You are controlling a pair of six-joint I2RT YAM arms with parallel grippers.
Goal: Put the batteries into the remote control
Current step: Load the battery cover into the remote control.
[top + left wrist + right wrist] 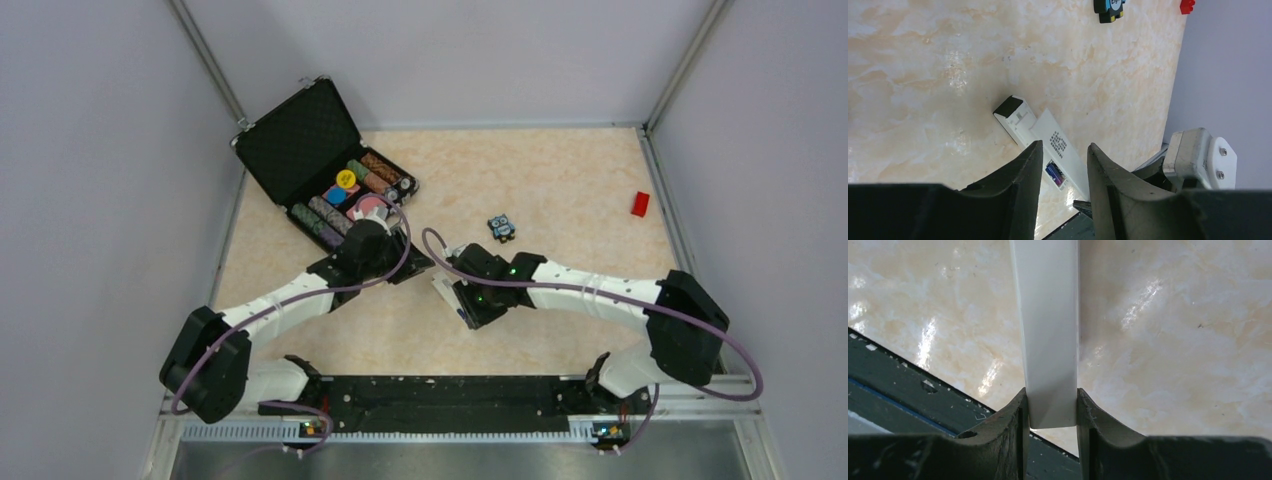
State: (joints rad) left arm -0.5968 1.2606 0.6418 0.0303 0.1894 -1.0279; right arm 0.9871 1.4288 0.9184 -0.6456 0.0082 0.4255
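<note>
1. While the right gripper pinches one end of the remote control between its two dark fingers, the bar runs out from it over the marbled beige table. It sits about the middle from left to right, towards the near edge. I cannot tell whether it rests on the top or hangs just above it.
2. The left gripper hovers just off the remote's free end, its fingers spread and nothing between them.
3. From the left wrist the remote is a slim white plastic slab with square edges. It has a black cap at the end away from the right gripper and a panel marked with a patch of small dots.
4. Beside that panel an open bay shows one of the batteries, a purplish-dark cylinder lying inside. The second I cannot find.
5. The remote looks light and stiff, but its sides are smooth and glossy. Pinched at one end only, it may pivot or slip under a downward push. A hold across the narrow width, clear of the bay, seems the safest.
6. A battery is probably hard, round and apt to roll. It is best taken across the barrel and lowered level into the bay, not pushed in by one end.
</note>
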